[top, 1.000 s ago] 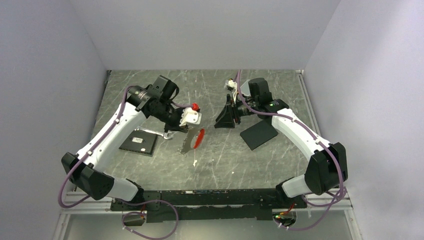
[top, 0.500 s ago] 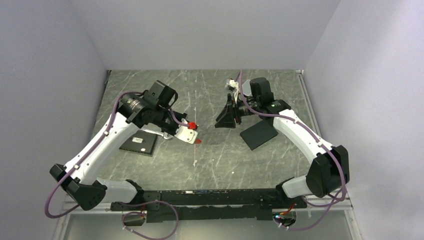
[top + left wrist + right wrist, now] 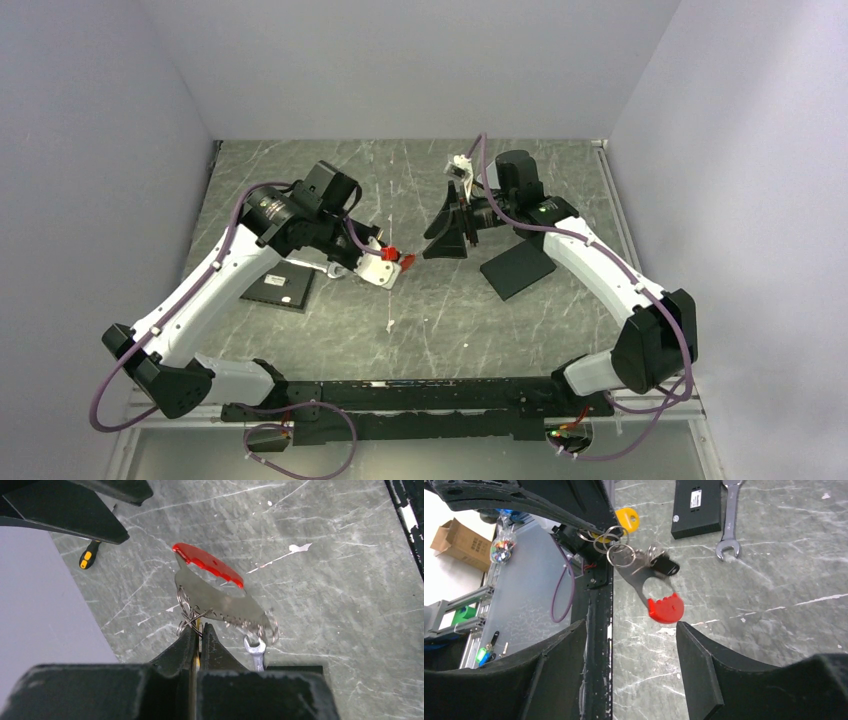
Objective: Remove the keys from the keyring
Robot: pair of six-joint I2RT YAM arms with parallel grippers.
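Note:
My left gripper (image 3: 388, 264) is shut on a yellow key of the keys (image 3: 198, 626) and holds the bunch above the table. The keyring (image 3: 185, 614) of thin wire loops sits right at its fingertips (image 3: 190, 636). The red curved strip (image 3: 208, 565) and a flat silvery toothed piece (image 3: 220, 602) hang beyond. In the right wrist view the yellow key head (image 3: 628, 518), the rings (image 3: 617, 551), a dark-headed key (image 3: 667, 566) and the red strip (image 3: 665, 609) hang just ahead of my right gripper (image 3: 629, 645). It is open, empty, and apart from the bunch (image 3: 446, 236).
A silver wrench (image 3: 729, 521) and a black box (image 3: 696, 501) lie on the marbled table left of the bunch. A yellow-handled screwdriver (image 3: 88, 556) lies further back. A black pad (image 3: 517, 268) lies under my right arm. White specks (image 3: 389, 323) dot the table.
My left gripper has swung the hanging bunch up and turned it toward the right gripper; the red strip now sits level at its tip. The right gripper has shifted only slightly.

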